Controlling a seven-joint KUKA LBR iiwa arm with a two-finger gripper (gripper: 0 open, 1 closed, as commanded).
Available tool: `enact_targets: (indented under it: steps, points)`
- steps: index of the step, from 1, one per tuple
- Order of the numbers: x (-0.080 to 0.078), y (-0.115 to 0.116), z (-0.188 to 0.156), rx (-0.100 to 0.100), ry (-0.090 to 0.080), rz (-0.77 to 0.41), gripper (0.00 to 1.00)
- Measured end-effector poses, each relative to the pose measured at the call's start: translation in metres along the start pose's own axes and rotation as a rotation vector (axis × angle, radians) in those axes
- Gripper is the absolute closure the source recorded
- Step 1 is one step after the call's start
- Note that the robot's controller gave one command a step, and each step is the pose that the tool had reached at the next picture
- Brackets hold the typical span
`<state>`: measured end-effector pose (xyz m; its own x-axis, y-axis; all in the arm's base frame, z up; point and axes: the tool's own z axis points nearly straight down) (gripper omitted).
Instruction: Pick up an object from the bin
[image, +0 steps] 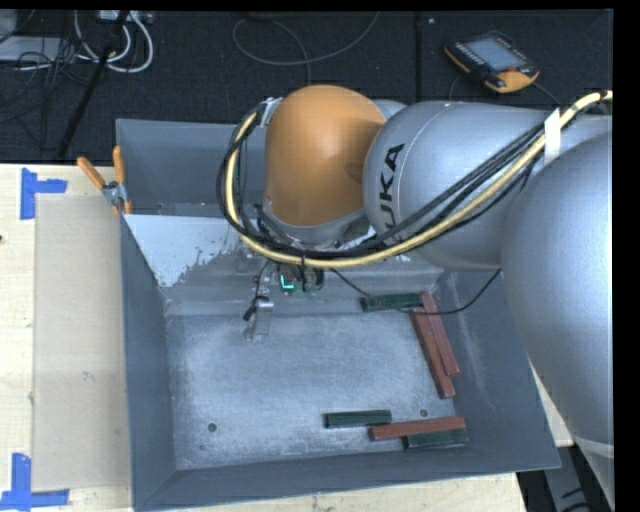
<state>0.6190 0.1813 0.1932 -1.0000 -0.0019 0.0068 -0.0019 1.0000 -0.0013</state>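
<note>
**Robot gripper low over bare bin floor**

The gripper (257, 316) hangs near the back of the grey bin (290, 385), left of centre, above bare metal. Whether it is apart or together cannot be told. The nearest thing, a dark green bar (391, 301), lies to its right by the back wall. Along the right side lie reddish-brown bars (438, 352). At the front right, green and brown bars (415, 431) lie close together.
</note>
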Motion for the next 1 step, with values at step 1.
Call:
enact_targets:
  steps: [1]
  points:
    - [-0.0016, -0.0003, -0.0039, -0.002, -0.006, 0.003, 0.0]
